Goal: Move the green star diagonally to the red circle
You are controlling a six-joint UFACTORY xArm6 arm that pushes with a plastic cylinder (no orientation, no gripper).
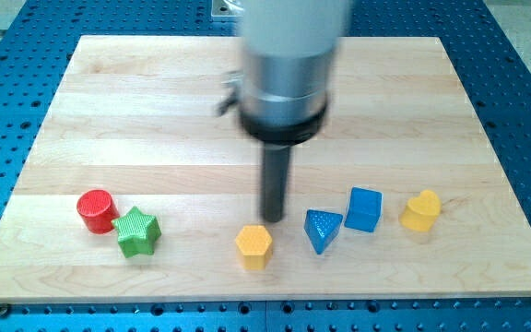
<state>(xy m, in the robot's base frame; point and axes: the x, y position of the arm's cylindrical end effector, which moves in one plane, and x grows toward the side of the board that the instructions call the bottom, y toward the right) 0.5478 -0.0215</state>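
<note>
The green star (137, 231) lies at the view's lower left, touching or nearly touching the red circle (96, 210), which sits just up and left of it. My tip (272, 219) stands near the view's bottom centre, well to the right of the star, just above the yellow hexagon (253, 245). The rod hangs straight down from the arm's grey cylinder.
A blue triangular block (323, 229) lies right of my tip, then a blue cube (364, 208) and a yellow block (420, 210) further right. The wooden board (155, 111) rests on a blue perforated table.
</note>
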